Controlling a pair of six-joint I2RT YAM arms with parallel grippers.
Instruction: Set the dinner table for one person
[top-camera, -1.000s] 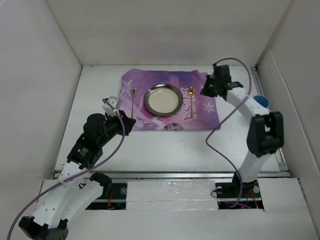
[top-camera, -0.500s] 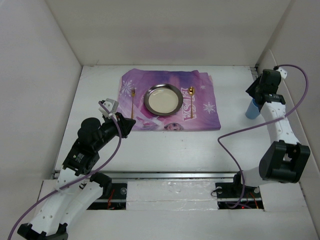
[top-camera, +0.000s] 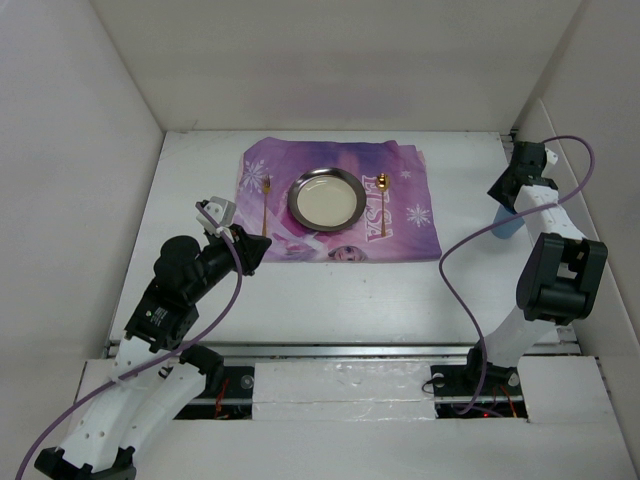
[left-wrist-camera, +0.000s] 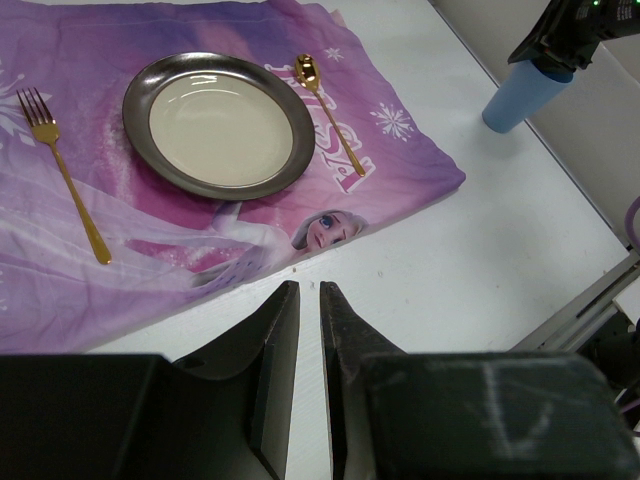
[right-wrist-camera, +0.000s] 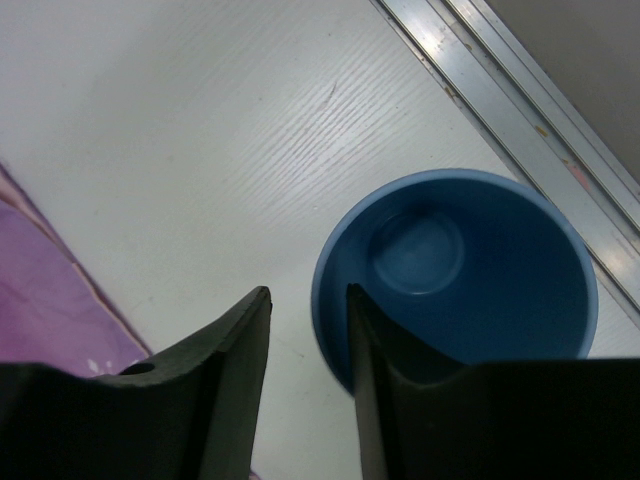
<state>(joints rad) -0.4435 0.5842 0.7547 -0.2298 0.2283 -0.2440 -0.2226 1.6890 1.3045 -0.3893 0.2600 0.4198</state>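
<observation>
Plate (left-wrist-camera: 218, 125), gold fork (left-wrist-camera: 71, 185) and spoon (left-wrist-camera: 333, 120) lie on purple placemat (left-wrist-camera: 400, 170); blue cup (left-wrist-camera: 518, 98) apart.

- The tabletop (top-camera: 330, 300) is plain white and wider than it is deep; the right wrist view shows a faint wood grain running across it (right-wrist-camera: 200, 150).
- A tall white back wall (top-camera: 340, 60) closes the far side, carrying a weak lilac tinge near its base.
- A white left wall (top-camera: 60, 180) slopes up from the tabletop's left edge.
- A right wall (top-camera: 600, 130), also white, stands on the other side, with a lower panel edge in front of it.
- A metal rail (right-wrist-camera: 510, 100) runs along the right edge, at the foot of that wall.
- A second rail (top-camera: 340, 350) crosses the near edge.
- Light is soft and even, with pale shadows.
</observation>
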